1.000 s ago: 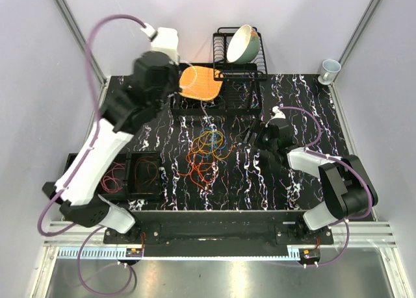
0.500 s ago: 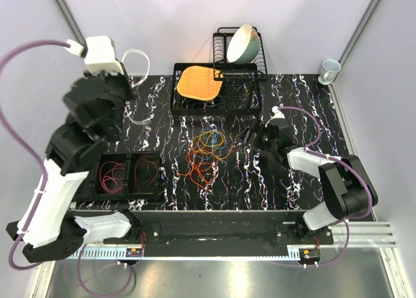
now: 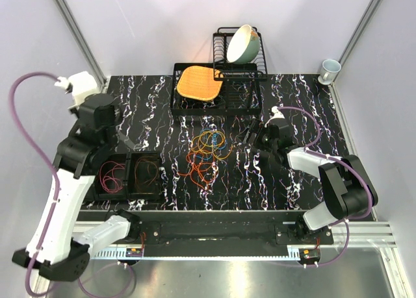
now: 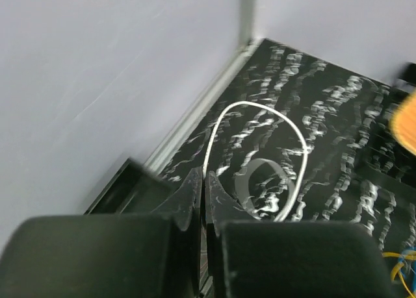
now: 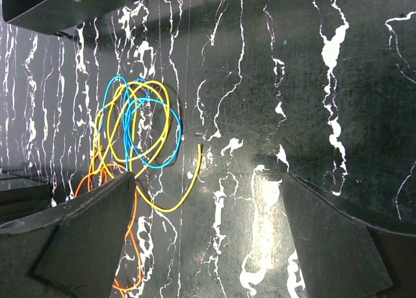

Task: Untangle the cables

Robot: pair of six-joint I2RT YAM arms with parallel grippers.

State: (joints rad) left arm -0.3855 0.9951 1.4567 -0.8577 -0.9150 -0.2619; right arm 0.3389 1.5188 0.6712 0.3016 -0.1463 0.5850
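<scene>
**Claws mid-sort: left carrying, right waiting**

My left claw (image 4: 203, 181) is clamped on a white loop (image 4: 253, 104), held clear of the table, seemingly bound for the tray (image 3: 140, 154). My right claw (image 5: 208, 246) gapes beside the cables (image 3: 208, 152), mid-table, ready to pick. Since a second ago my left arm swung leftward; the right stayed.

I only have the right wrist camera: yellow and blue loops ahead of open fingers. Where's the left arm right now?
Observer: The left gripper is off toward the far left corner of the table, shut on what looks like a white cable loop.
Operator: Anything sorted already?
Observer: A black tray near the left edge holds red wires in one compartment and orange wires in the other.
</scene>
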